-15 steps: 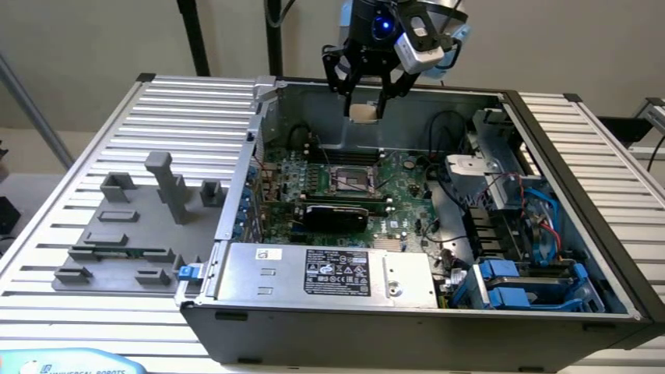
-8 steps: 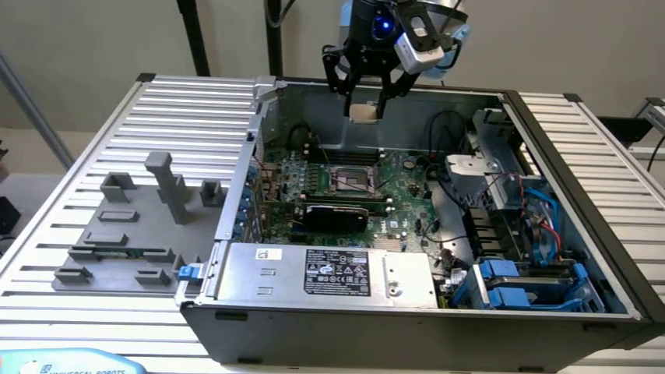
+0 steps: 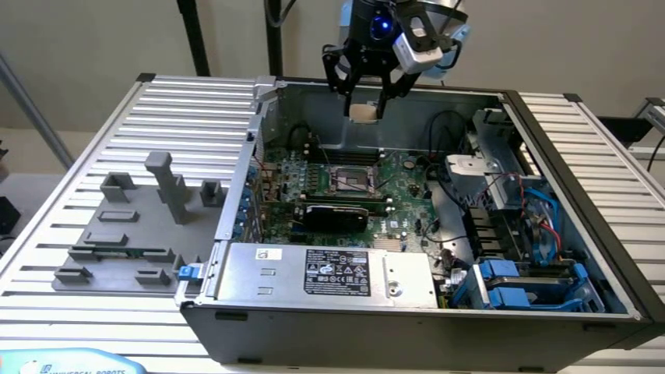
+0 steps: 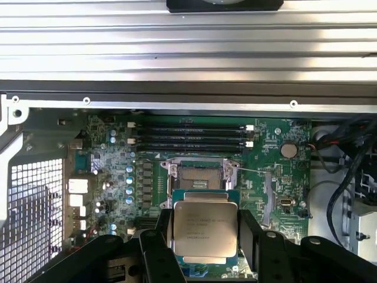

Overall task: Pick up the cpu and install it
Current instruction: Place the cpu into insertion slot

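Claw (image 3: 364, 107) gripping cpu (image 4: 205, 230) by two edges; cpu hanging above motherboard socket (image 4: 199, 175), apart.

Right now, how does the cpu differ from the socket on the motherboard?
The cpu has a pale silver top; the socket shows a dark centre inside a metal frame. The cpu hangs clamped in the gripper above the motherboard; the socket sits fixed on it. Both are square.
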Controlling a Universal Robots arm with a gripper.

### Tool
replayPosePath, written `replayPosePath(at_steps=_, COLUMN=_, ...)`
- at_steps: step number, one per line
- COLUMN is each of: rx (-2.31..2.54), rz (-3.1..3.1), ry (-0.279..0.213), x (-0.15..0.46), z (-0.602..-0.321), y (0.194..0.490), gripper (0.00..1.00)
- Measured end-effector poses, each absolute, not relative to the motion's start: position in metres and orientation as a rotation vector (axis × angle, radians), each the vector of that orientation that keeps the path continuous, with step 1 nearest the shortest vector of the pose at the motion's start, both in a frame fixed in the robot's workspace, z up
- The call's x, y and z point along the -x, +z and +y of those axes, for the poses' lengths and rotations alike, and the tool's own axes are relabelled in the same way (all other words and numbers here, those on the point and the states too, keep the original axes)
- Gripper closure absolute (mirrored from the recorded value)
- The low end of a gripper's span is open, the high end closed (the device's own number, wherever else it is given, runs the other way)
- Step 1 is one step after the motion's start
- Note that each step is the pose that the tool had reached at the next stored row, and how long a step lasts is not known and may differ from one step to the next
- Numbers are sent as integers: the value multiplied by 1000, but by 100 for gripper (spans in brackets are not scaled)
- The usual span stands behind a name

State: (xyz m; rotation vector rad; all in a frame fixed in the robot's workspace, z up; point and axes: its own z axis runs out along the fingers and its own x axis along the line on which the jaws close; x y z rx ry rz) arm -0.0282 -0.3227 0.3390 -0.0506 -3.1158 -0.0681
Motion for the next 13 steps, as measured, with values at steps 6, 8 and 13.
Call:
replayPosePath(at_steps=6, rx=220, rz=-3111, ry=-70, x=28, z=-323, y=338, gripper=45)
replayPosePath(at_steps=8, rx=276, rz=-3107, ry=-71, x=28, z=-323, y=337, gripper=45)
replayPosePath(at_steps=13, rx=418, rz=-3093, ry=-72, x=28, z=-323, y=336, gripper=45)
